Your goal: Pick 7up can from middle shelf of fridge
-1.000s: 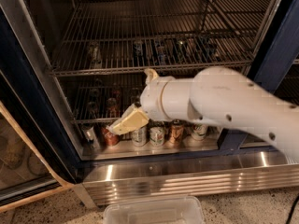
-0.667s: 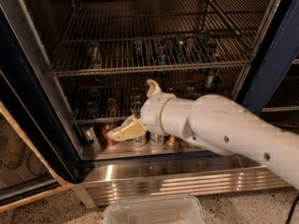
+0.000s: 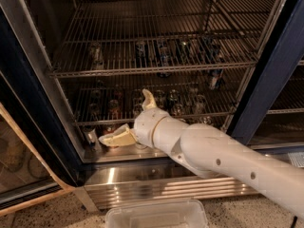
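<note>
The fridge [image 3: 33, 103] stands open with its dark blue frame around chrome wire racks. The middle shelf [image 3: 156, 118] holds several dim cans behind its front rail. A pale silvery can, which I take as the 7up can [image 3: 90, 136], stands at the lower left front; I cannot tell which level it rests on. My gripper [image 3: 124, 118] is at the lower left in front of the shelf rail. It is open, with one cream finger [image 3: 114, 138] pointing left, its tip a little right of that can, and the other finger [image 3: 148, 99] pointing up. It holds nothing.
An upper wire rack [image 3: 152, 69] carries several dark and blue cans. My white arm [image 3: 228, 160] crosses the ribbed steel base panel [image 3: 156, 189]. A clear plastic bin [image 3: 156, 215] sits on the floor below. The blue door post [image 3: 270, 80] stands at the right.
My gripper has moved down and a little left, towards the cans at the lower left front. The arm has dropped, uncovering more of the lower rack.
</note>
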Available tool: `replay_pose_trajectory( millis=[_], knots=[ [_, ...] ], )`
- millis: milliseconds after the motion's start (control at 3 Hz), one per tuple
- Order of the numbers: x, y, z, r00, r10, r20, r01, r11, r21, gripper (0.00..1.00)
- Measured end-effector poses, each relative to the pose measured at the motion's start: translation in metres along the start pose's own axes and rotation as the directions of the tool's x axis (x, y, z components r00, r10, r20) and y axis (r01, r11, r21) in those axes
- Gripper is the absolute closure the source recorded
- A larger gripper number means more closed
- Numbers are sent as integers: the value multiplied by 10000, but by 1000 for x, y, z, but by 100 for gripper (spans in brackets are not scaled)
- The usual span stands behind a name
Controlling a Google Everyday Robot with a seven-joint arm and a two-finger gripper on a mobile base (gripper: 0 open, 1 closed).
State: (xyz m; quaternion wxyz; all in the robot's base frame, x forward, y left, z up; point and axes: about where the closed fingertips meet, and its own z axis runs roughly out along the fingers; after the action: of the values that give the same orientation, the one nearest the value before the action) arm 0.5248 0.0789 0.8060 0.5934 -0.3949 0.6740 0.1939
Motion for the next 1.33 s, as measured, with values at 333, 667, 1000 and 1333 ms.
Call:
replay_pose_trajectory(
  millis=[333,667,1000,1333],
  knots=[
    [12,2,7,9982,575,193,-572,9983,-146,0],
    [12,2,7,9982,574,192,-571,9983,-146,0],
    [12,-6,16,9959,507,750,-525,9983,232,0],
    [6,-25,32,9879,291,1522,-415,9960,792,0]
  ],
)
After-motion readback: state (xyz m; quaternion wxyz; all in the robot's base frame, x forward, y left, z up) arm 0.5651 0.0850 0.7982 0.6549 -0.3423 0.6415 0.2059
